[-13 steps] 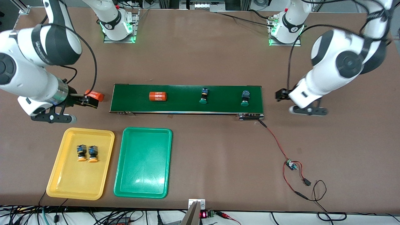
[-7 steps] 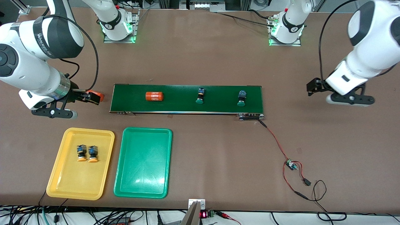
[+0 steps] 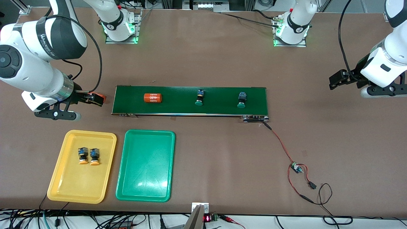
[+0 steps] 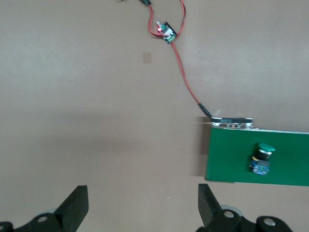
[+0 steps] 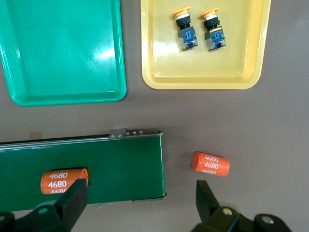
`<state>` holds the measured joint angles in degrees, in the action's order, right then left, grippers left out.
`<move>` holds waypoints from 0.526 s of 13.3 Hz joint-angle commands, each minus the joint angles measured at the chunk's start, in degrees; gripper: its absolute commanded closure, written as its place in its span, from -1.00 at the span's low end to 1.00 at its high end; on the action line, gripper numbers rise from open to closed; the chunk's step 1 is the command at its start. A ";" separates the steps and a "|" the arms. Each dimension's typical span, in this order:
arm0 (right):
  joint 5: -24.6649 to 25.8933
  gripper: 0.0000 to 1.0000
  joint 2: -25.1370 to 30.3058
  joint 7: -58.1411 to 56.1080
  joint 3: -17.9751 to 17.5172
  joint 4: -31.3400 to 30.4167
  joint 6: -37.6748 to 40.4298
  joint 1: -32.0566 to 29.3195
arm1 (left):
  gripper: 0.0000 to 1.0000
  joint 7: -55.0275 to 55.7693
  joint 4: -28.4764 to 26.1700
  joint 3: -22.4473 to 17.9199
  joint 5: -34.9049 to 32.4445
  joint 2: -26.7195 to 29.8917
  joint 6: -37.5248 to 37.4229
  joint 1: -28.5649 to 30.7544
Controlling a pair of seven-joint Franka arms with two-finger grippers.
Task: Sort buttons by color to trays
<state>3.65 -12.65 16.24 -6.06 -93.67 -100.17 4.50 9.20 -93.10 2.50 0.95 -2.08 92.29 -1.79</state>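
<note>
Two green-capped buttons [image 3: 199, 97] [image 3: 241, 100] lie on the dark-green belt [image 3: 222, 95]; one of them [image 4: 262, 157] shows in the left wrist view. Two orange-capped buttons [image 3: 83, 156] [image 3: 94, 156] lie side by side in the yellow tray [image 3: 70, 187], seen too in the right wrist view [image 5: 183, 30] [image 5: 213, 30]. The green tray [image 3: 145, 178] beside it holds nothing. My right gripper [image 3: 57, 115] [image 5: 140, 193] hangs open over the table at the belt's right-arm end. My left gripper [image 3: 383, 92] [image 4: 143, 198] hangs open over bare table, well off the belt's other end.
One orange cylinder marked 4680 [image 3: 153, 98] rides on the belt. A second one [image 5: 210, 163] lies on the table just off the belt's end, under my right hand. A red wire with a small circuit board [image 3: 296, 167] runs from the belt toward the front camera.
My left arm has swung away from the belt toward its own end of the table. The cylinder and both green buttons have drifted along the belt toward the right arm's end.
</note>
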 commanded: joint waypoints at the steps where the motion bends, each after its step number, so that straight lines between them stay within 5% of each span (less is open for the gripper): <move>1: -0.93 -1.00 0.96 0.99 -0.18 -0.64 0.15 -0.02 | -1.00 0.64 2.48 1.89 0.90 -0.21 -1.41 0.91; 7: -2.51 -1.00 2.63 0.90 -0.27 -0.81 2.42 0.07 | -1.00 -3.40 3.89 1.98 -5.76 -0.29 -1.50 1.09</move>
<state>2.53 -12.15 16.25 -6.07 -93.66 -99.81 4.57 7.40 -91.10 3.42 -1.53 -2.06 92.27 -1.41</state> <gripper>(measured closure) 0.000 0.000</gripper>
